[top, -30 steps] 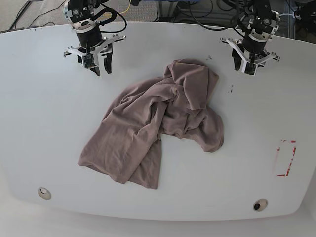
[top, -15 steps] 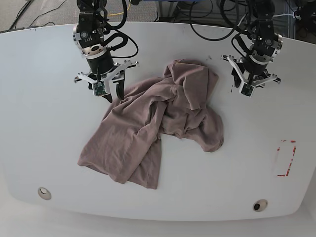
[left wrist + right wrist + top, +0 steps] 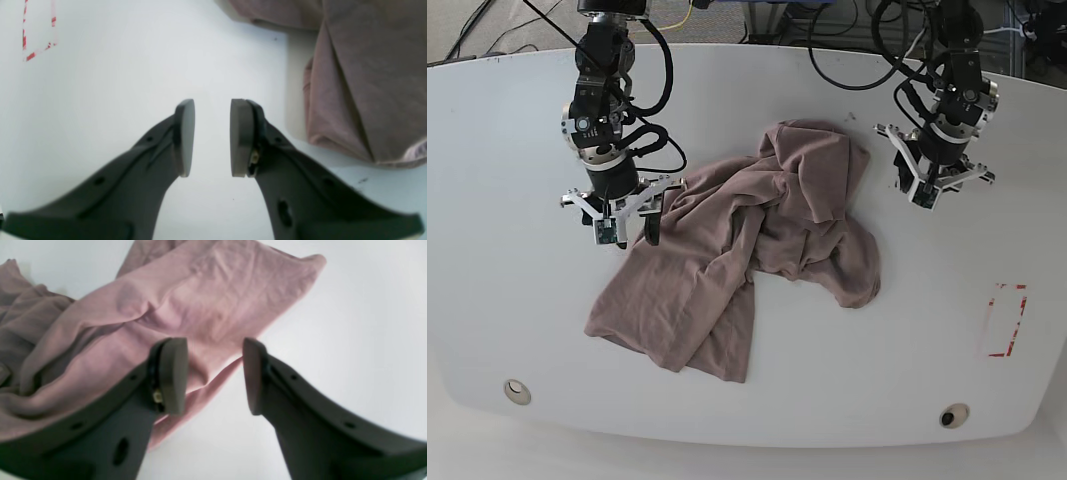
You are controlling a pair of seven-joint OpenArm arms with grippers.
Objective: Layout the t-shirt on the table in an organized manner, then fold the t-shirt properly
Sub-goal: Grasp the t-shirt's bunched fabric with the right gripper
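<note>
The mauve-brown t-shirt (image 3: 757,260) lies crumpled in a heap in the middle of the white table (image 3: 507,280). My right gripper (image 3: 632,238) hovers at the cloth's upper left edge. In the right wrist view it (image 3: 213,373) is open, its jaws straddling a hem of the t-shirt (image 3: 166,306) with nothing pinched between them. My left gripper (image 3: 929,193) hangs to the right of the heap. In the left wrist view it (image 3: 212,136) is open over bare table (image 3: 116,83), and the t-shirt (image 3: 367,83) lies off to its right, apart from the fingers.
A red dashed rectangle mark (image 3: 1005,320) sits near the table's right edge and shows in the left wrist view as the red mark (image 3: 36,33). Two small round holes (image 3: 517,390) (image 3: 953,415) lie near the front edge. Cables run behind the table's far edge.
My right arm came forward from the far edge to the t-shirt's upper left hem, and its jaws opened wider. My left arm moved slightly toward the cloth's right side. The t-shirt has not moved.
</note>
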